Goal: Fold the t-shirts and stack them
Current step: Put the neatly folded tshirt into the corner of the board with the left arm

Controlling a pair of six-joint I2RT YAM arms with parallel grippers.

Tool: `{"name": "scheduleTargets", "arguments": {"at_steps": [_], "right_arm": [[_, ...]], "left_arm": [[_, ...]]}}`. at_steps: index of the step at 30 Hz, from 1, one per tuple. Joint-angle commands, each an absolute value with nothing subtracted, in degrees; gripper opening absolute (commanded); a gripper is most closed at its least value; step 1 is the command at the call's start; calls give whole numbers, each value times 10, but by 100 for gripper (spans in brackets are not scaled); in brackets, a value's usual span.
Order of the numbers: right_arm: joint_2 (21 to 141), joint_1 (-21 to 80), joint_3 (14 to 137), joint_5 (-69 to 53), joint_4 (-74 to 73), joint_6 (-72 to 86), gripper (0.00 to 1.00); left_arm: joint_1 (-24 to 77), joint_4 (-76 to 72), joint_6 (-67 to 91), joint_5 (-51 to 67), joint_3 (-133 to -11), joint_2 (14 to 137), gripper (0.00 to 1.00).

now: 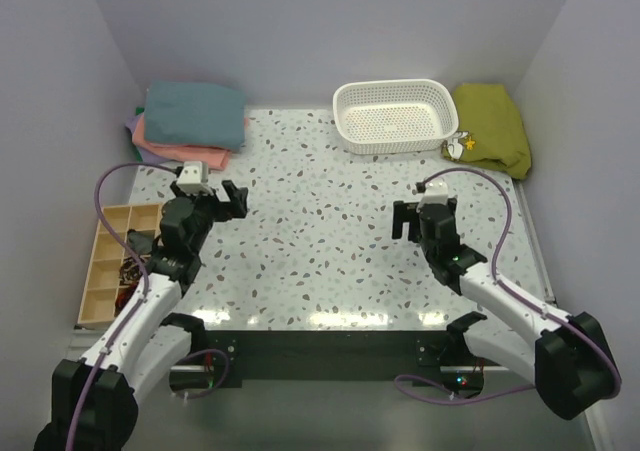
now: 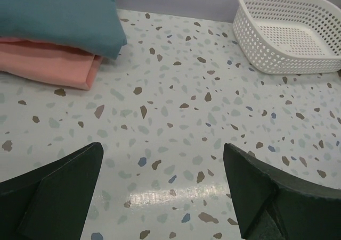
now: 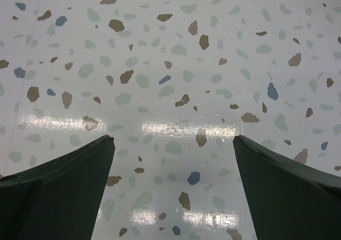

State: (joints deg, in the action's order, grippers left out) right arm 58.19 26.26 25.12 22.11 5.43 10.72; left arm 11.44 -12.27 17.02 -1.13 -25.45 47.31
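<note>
Folded t-shirts lie stacked at the back left of the table: a blue-grey one [image 1: 196, 114] on top, a salmon-pink one [image 1: 180, 153] under it, and a lavender edge [image 1: 131, 126] at the bottom. The left wrist view shows the blue-grey shirt [image 2: 58, 14] resting on the salmon one [image 2: 48, 61]. My left gripper [image 1: 222, 199] hangs open in front of the stack, apart from it, nothing between its fingers [image 2: 58, 189]. My right gripper [image 1: 414, 218] is open over bare table at the right, empty, fingers [image 3: 64, 189] spread wide.
A white perforated basket [image 1: 392, 114] stands at the back centre-right, also in the left wrist view as basket [image 2: 290, 30]. An olive-green cloth [image 1: 488, 126] lies bunched in the back right corner. A wooden compartment tray [image 1: 108, 261] sits at the left edge beside my left arm.
</note>
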Motion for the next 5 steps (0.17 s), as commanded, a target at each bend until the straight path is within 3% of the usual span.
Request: {"name": "scheduleTargets", "arguments": {"at_steps": [1,5], "right_arm": [[562,264,251,254,99,98,99],[546,265,238,248,115,99,99]], "left_arm": [[119,-164,142,-44,-274,497,100],[120,-163,127,-71,-267,504,100]]}}
